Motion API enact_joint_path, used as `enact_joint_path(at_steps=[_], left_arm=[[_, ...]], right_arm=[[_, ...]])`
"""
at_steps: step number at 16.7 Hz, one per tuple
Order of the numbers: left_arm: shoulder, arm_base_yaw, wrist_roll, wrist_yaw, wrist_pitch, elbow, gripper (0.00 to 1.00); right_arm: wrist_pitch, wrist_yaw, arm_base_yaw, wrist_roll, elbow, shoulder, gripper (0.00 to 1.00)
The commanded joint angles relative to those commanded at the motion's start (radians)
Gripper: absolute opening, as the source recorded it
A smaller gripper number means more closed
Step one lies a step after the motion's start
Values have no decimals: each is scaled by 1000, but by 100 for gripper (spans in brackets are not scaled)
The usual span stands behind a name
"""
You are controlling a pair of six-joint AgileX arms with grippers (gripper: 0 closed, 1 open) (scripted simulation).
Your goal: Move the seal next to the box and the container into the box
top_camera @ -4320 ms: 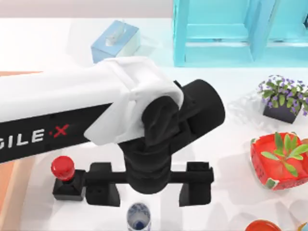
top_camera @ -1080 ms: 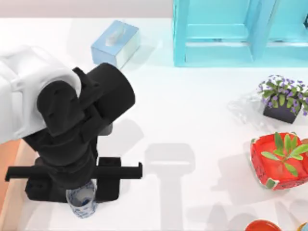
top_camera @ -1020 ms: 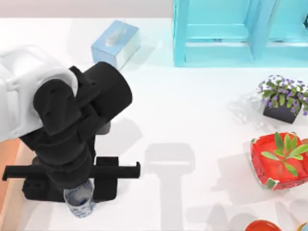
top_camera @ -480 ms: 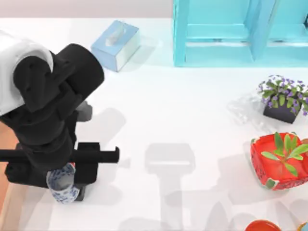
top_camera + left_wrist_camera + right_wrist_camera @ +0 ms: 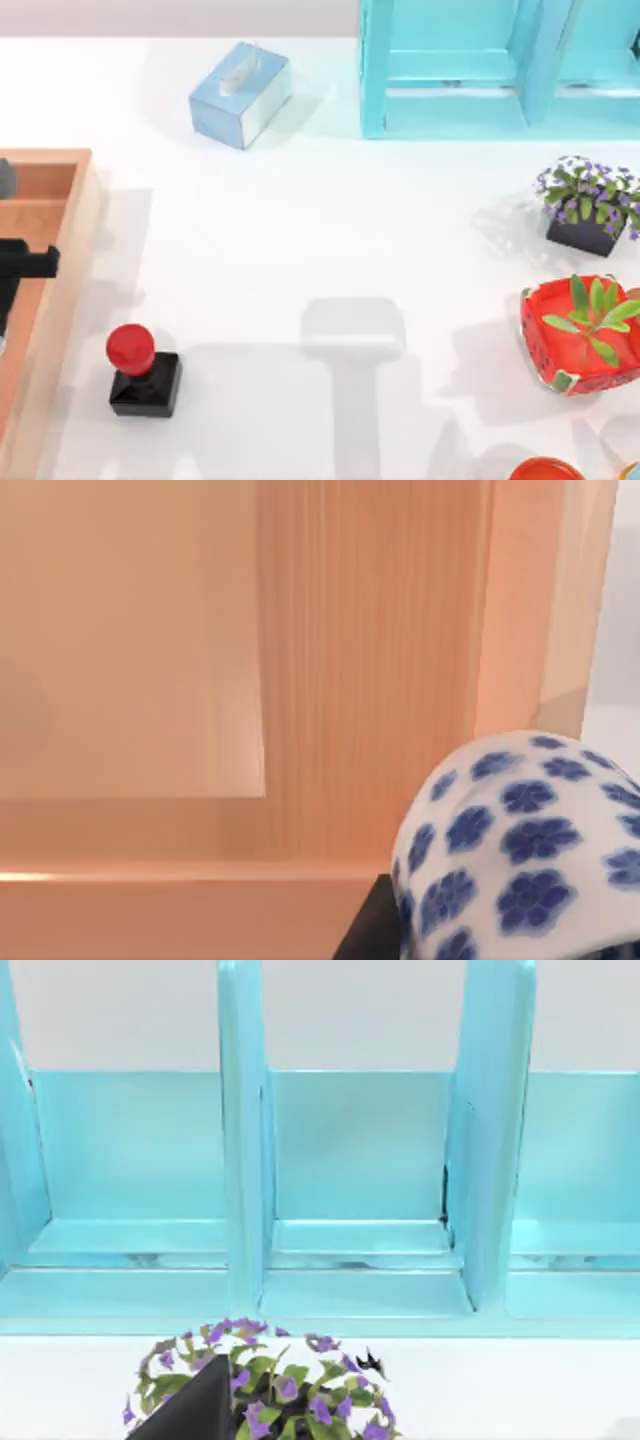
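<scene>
At the far left of the top view, your left gripper (image 5: 12,265) has swung out over the wooden box (image 5: 70,260). Half a second ago it hung over the stamp, already reaching across the rim; now only a black piece of it shows at the picture's edge, above the box floor. Look at the left wrist view: the blue-and-white cup (image 5: 520,850) sits right against the camera with the box's floor and inner wall (image 5: 370,660) behind it, so the fingers are clamped on the cup and it has travelled with the arm. That puts the cup above the box but not yet set down. You should judge the second half of the task as one lowering and one release away from done.

Just right of the box rim stands the stamp (image 5: 142,370), upright on its black base, in the same spot as four seconds ago. It sits close beside the box, so that half looks finished, and the arm's pass did not disturb it.

Further right, the tissue box (image 5: 240,93), the blue shelf (image 5: 470,70), the purple flower pot (image 5: 588,205) and the red bowl with the plant (image 5: 580,335) are unchanged. Your right arm is parked facing the shelf (image 5: 350,1190) and flowers (image 5: 265,1385); whether its fingers are apart or together, you cannot tell.
</scene>
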Motion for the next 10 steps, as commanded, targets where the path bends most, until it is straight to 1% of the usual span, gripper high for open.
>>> enact_joint_path(at_steps=[3,5,7,10], left_arm=[[-1,230,231,1,12,-10,0],[-3,340,342,1,21,-23,0],[-4,408,410,0,29,-36,0],[-5,435,437,-1,33,-42,0]], right_arm=[[0,0,0,0,0,0,100],[0,0,0,0,0,0,100],[0,0,0,0,0,0,100],[0,0,0,0,0,0,100]])
